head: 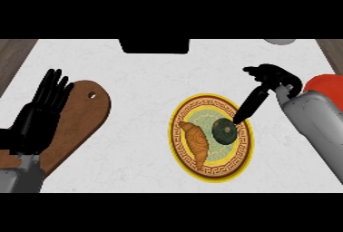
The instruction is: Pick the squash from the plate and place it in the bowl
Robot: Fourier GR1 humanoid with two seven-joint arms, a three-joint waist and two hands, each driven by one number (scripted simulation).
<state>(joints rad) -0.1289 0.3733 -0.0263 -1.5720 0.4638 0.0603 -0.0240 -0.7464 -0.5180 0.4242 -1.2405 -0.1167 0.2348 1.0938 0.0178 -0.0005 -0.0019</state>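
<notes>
Dark green, round and ribbed, the squash (224,130) sits on the plate (184,161), right at the thumb tip of your right hand (276,82). That hand has nothing in it: its thumb is straight and slanted down, its tip touching or just short of the squash's upper right edge, and the fingers stick out apart, pointing left, well beyond the squash. You are reaching, not yet gripping, as I read it.

A croissant (197,142) lies on the same plate, just beyond the squash from your thumb tip, close enough that the two may touch. That is your first risk: if you press the straight thumb onward, you may roll the squash into the croissant or shove both toward the plate's rim. The squash is round and smooth, so a pinch off its middle could squirt it sideways.

A red shape (326,87) shows behind your right wrist, half hidden by the forearm; it may be the bowl, but you cannot tell from here. If it is, your own arm covers the drop spot, and you could swing the squash against its wall.

Your left hand (39,113) rests with relaxed fingers up, over a wooden board (84,115), well apart from the plate
</notes>
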